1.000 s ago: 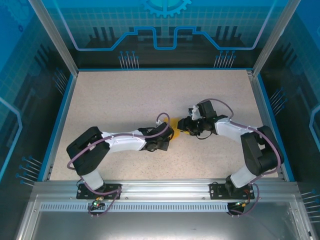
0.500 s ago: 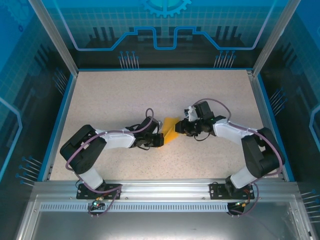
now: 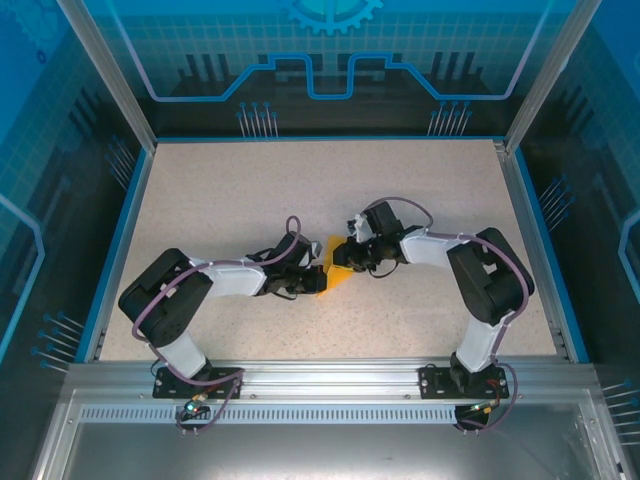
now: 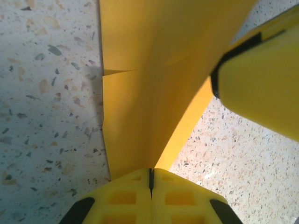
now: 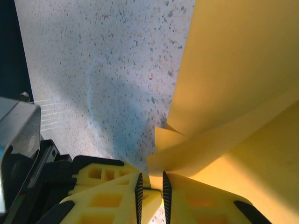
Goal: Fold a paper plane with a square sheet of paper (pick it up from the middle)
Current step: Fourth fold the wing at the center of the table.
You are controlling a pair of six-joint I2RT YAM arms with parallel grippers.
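- The sheet of paper is sitting mid-table between the two arms. It is already creased into a narrow, layered wedge, not yet a finished dart.
- It appears to be hanging just off the table; the left wrist view is showing a shadow beside its edge.
- The left gripper is pinching the near-left end, jaws pressed flat together, with the paper fanning out from the seam.
- The right gripper is biting the far-right side. Its jaws are standing almost together with only a sliver between them, and a folded edge is sitting in that sliver, so I'm calling it a pinch on the sheet.
- Between the two grips the paper is bowing, and one layer is curling away from the other rather than lying flush.
- The step in hand, I'm judging, is tightening a fold held in both grippers.
- To do it well, both pinches need to be firm, with a gentle pull apart so the bow flattens and the layers line up before any pressing.
- Twisting is the thing to avoid: paper this thin is likely to crumple or tear at the pinch points.
- The fingers are working very close together, so any reach across wants care.
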